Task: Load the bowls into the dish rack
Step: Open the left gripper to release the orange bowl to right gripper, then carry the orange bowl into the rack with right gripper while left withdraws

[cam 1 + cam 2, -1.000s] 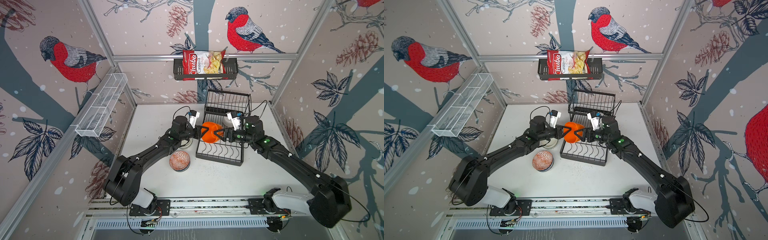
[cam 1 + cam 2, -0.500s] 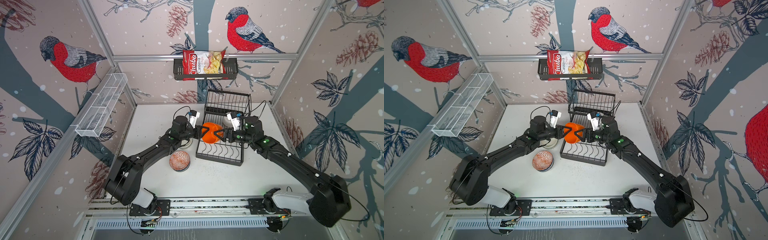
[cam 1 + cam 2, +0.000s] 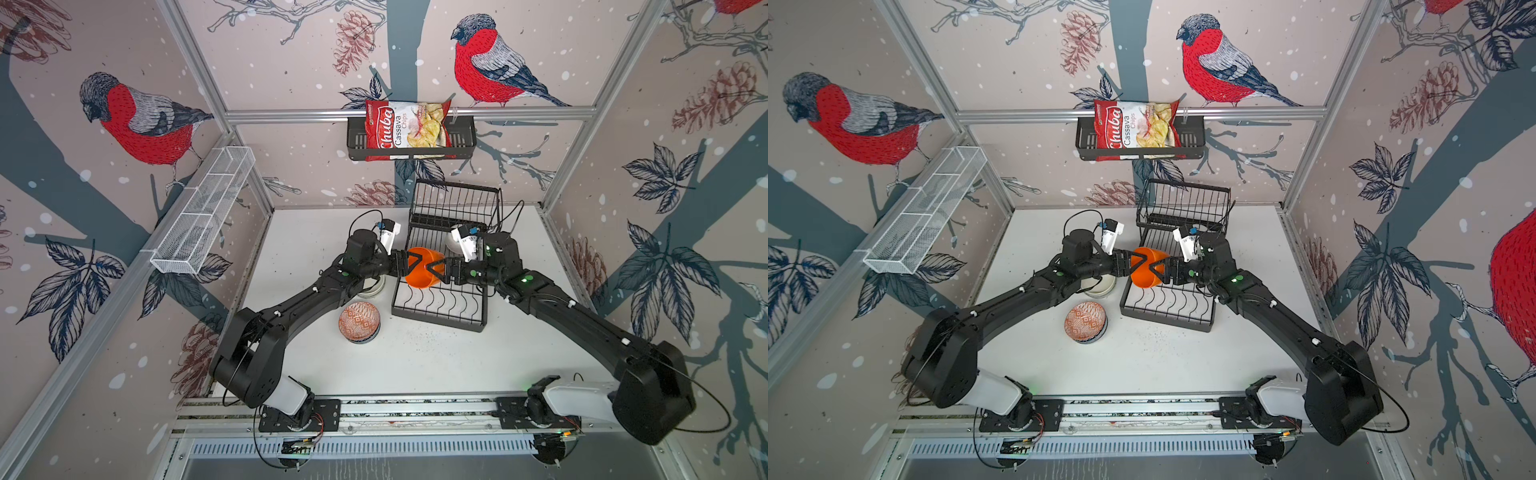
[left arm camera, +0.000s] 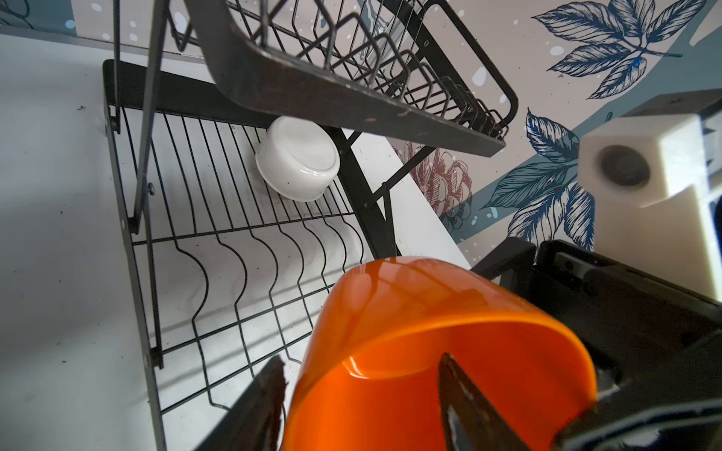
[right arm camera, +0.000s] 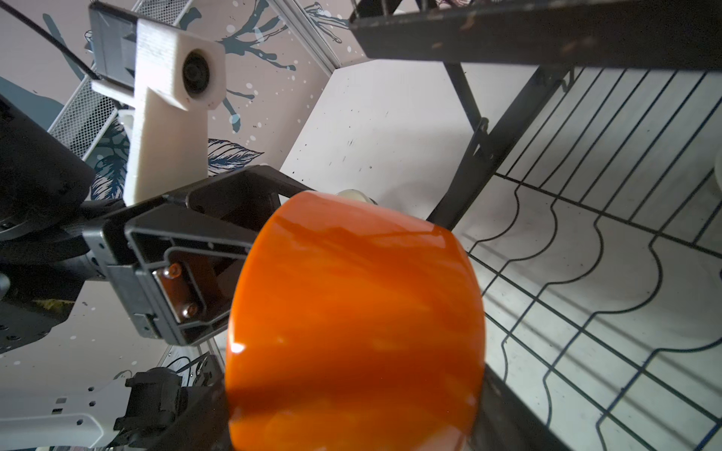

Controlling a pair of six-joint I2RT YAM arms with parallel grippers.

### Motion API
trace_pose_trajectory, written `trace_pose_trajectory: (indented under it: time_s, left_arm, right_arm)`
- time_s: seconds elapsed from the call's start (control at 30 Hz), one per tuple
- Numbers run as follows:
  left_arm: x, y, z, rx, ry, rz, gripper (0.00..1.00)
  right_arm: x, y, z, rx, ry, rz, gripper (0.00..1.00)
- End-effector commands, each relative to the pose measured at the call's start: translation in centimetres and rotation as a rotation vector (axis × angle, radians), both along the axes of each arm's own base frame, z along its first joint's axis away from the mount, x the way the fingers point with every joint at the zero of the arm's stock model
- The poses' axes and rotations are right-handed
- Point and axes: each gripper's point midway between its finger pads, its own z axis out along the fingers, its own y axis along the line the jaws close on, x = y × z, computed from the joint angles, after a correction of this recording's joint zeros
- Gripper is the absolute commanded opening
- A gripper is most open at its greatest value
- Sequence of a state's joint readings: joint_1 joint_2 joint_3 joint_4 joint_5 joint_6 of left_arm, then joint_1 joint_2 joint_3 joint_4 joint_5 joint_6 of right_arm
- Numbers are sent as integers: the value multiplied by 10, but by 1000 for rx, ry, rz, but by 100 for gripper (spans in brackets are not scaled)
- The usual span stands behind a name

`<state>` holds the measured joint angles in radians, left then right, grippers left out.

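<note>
Centre of a top view, above the dish rack point(image 3: 438, 320) tray: right gripper point(image 3: 437, 268) clamps the tilted orange bowl point(image 3: 419, 279), left gripper point(image 3: 412, 265) jaws parted astride its rim.

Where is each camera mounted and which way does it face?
Top views: high in front, looking down at the table; left arm and right arm whole, left end effector and right end effector at the orange bowl above the dish rack.
Left wrist: on the left arm, looking past its own fingers into the rack, at a white bowl.
Right wrist: on the right arm, facing the left end effector across the orange bowl; own body barely shows.
Shared: all show the orange bowl and dish rack.
</note>
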<state>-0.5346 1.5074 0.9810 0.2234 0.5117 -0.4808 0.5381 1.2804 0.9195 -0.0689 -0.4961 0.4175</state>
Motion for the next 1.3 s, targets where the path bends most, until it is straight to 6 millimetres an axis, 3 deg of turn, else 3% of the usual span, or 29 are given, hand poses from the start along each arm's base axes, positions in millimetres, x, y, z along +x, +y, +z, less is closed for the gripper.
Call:
trace_pose_trajectory:
  time_s: [0.0, 0.3, 0.7, 1.27]
  left_arm:
    - [3, 1, 2, 15, -26, 9, 67]
    - [3, 12, -3, 58, -36, 53, 80]
    - [-1, 32, -4, 104, -51, 139, 81]
    - [-12, 69, -9, 140, -83, 270, 83]
  right_arm:
    - [6, -1, 3, -13, -41, -16, 75]
    - [20, -14, -23, -125, -41, -93, 74]
    - [39, -31, -34, -312, -159, -207, 73]
    - [59, -14, -35, -648, -460, -291, 75]
